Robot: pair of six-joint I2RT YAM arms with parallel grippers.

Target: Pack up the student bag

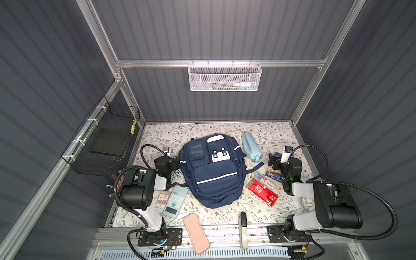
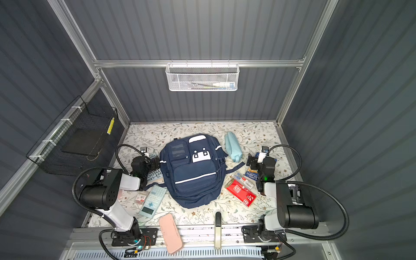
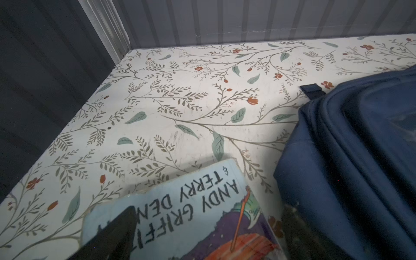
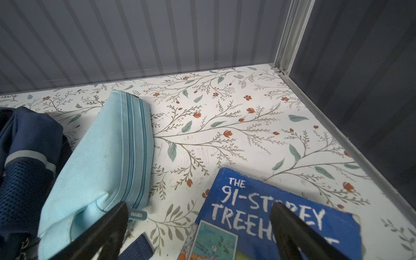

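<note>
Right wrist view: right gripper (image 4: 199, 209), jaws spread wide, empty, hovers over blue book (image 4: 281, 220) beside light blue pouch (image 4: 101, 157). Left gripper (image 3: 211, 216), likewise spread, empty, over pale book (image 3: 180, 213). Student bag (image 1: 213, 177) lies flat at centre of table (image 1: 171, 132), apparently zipped; items ring it, seemingly for either arm's reach.

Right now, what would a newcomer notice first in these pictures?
The navy bag catches the eye first, lying flat in the middle of the floral table. Next come the bright things around it in both top views: a red pack to its right, a light blue pouch by its upper right corner, and a pink case lying across the table's front edge.
</note>
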